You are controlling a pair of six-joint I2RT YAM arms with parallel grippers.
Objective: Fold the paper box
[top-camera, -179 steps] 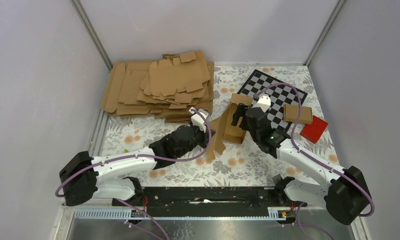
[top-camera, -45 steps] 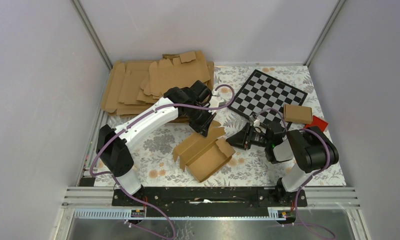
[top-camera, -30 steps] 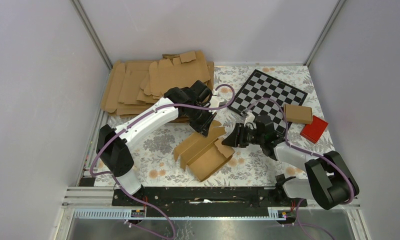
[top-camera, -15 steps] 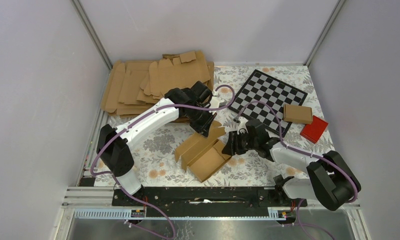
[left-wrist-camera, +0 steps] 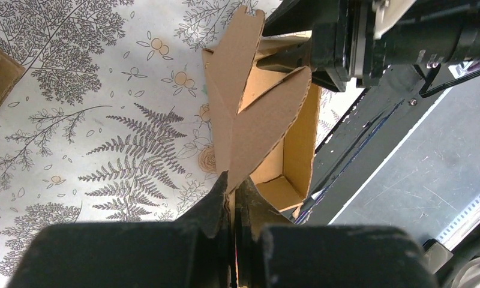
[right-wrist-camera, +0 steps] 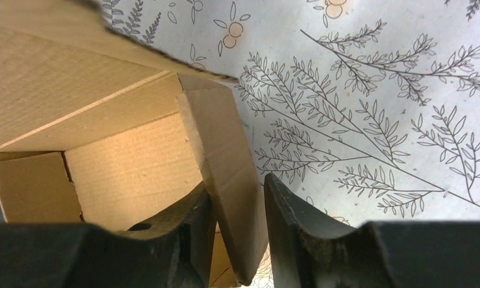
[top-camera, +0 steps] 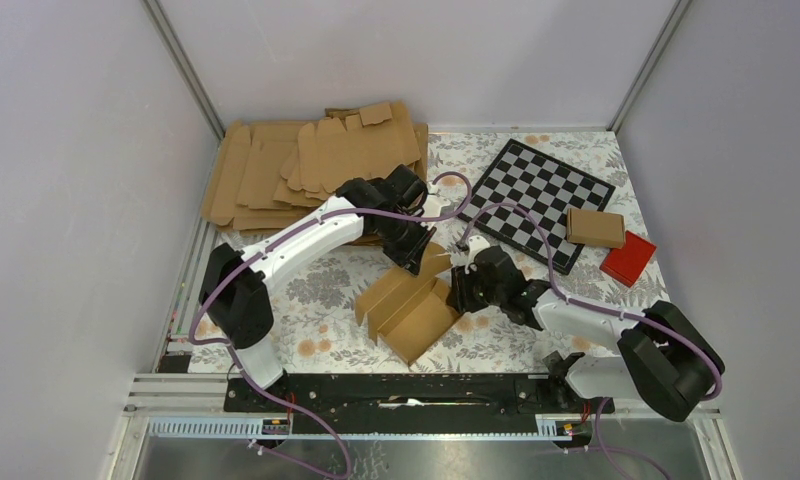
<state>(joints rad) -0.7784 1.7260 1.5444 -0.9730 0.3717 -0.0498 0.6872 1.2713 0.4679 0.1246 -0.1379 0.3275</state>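
1. Watching the top view: the paper box (top-camera: 411,305) sits near the middle of the floral table cover (top-camera: 306,290), between the two arms. It is half formed: an open tray with walls up and loose flaps standing.
2. I see the left gripper (top-camera: 414,262) at the box's far end, reaching in from the far-left side. In its wrist view the fingers (left-wrist-camera: 216,192) are pinched together on the edge of an upright pointed flap, with no gap either side of the card.
3. I see the right gripper (top-camera: 458,293) at the box's right end, low over the table cover. In its wrist view the fingers (right-wrist-camera: 195,222) are parted, with a short end flap slanting across the gap between them. One finger lies against the flap. I cannot tell whether the other touches it.
4. The tray's inside faces the right wrist camera, with a corner and two inner walls showing.
5. Around the workspace:
   - A stack of flat cardboard sheets (top-camera: 306,175) lies at the far left, just behind the left arm.
   - A checkerboard (top-camera: 541,195) lies at the far right.
   - A small closed carton (top-camera: 595,227) rests at the checkerboard's right edge.
   - A red block (top-camera: 628,258) sits just beside the carton.
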